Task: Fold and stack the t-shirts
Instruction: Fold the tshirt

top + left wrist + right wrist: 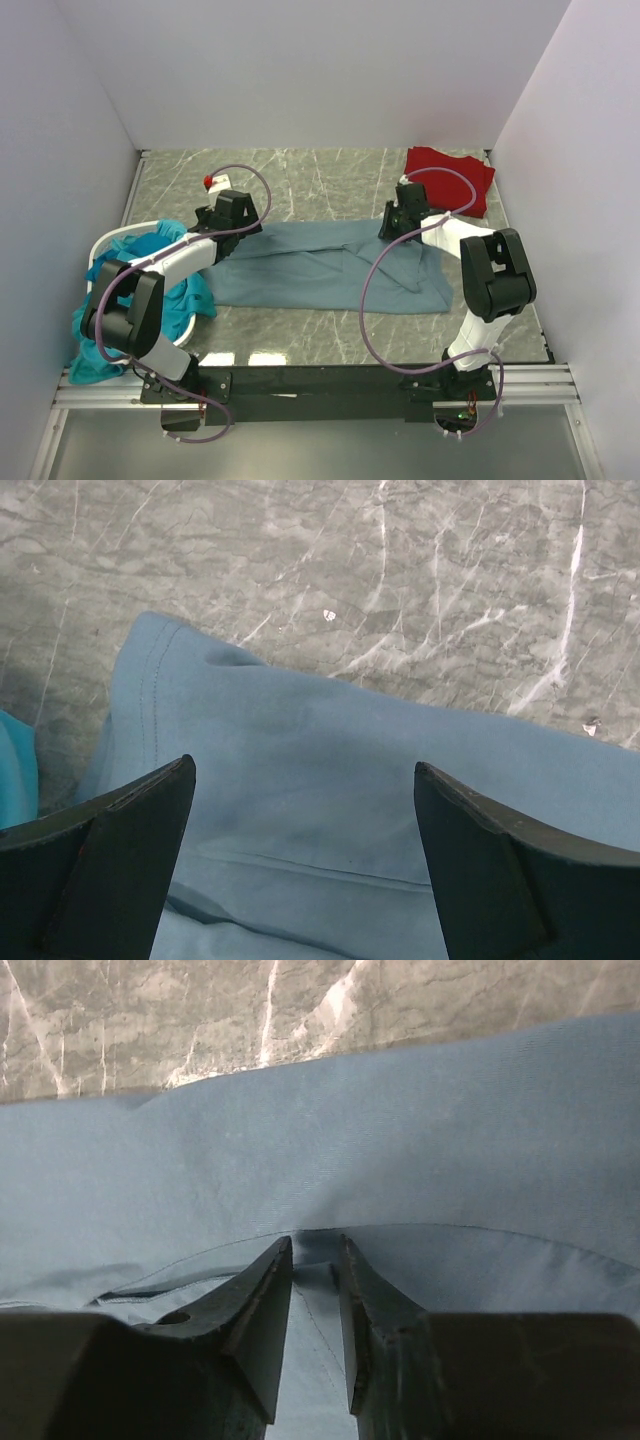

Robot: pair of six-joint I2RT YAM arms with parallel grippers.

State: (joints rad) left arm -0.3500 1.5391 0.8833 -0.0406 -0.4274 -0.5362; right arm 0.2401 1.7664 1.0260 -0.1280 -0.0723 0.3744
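Note:
A large slate-blue t-shirt point(320, 265) lies spread across the middle of the table, partly folded lengthwise. My left gripper point(238, 212) hovers open over its left end, and in the left wrist view the wide-apart fingers point(304, 765) frame a sleeve hem of the cloth point(300, 810) with nothing between them. My right gripper point(398, 215) sits at the shirt's upper right edge. In the right wrist view its jaws point(318, 1242) stand narrow, closing around a small ridge of the blue fabric point(400, 1140). A red t-shirt point(450, 178) lies folded at the back right. Teal t-shirts point(150, 290) spill from the basket at left.
A white basket point(120, 235) stands at the left edge beside the left arm, with teal cloth hanging over its rim. A small red and white part sits on the left gripper. White walls enclose the marble tabletop point(320, 180) on three sides.

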